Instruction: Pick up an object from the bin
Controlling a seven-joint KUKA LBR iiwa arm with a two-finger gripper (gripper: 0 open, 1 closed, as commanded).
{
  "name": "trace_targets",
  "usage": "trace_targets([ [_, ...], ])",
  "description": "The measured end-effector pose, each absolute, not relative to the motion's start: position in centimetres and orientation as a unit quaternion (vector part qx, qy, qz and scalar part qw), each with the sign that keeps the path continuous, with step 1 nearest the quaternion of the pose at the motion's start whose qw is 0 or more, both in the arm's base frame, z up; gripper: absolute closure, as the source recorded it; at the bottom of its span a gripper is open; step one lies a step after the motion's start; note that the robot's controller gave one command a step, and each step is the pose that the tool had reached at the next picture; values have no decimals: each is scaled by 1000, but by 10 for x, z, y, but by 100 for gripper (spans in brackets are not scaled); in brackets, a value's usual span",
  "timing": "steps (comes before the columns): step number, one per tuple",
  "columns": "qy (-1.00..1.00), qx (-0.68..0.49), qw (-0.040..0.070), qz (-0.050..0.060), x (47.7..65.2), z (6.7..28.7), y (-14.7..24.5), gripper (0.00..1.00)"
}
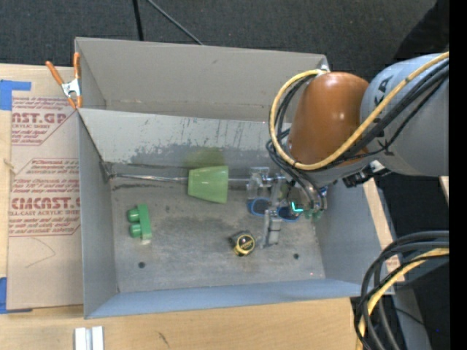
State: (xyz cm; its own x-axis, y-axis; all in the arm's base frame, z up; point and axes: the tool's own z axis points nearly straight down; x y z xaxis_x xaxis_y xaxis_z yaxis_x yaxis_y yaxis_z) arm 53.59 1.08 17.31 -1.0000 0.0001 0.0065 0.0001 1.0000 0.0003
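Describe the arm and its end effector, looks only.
The arm is rounded and silver-grey, with a glossy orange dome cover at the wrist. Yellow and black cables loop around it. The end effector is small, metallic, with a teal light.

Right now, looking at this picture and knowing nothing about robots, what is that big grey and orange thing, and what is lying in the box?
The picture comes from one camera looking down into a grey metal bin from above and slightly to one side. The big grey shape with the orange cover and cables, reaching in from the right, is a robot arm. At its tip is its hand, down in the right part of the bin. On the bin floor lie a pale green cup on its side, a small green block further left, a small black-and-yellow round thing just left of the hand, and something blue close against the hand. I cannot tell whether the hand holds anything.
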Motion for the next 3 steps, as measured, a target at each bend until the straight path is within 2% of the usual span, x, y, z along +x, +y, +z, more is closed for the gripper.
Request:
trace_targets([
  [1, -977, 215, 2, -1, 505, 68, 3, 0],
  [2, -977, 214, 0, -1, 506, 70, 4, 100],
  [3, -975, 222, -4, 0, 490, 219, 30, 100],
])
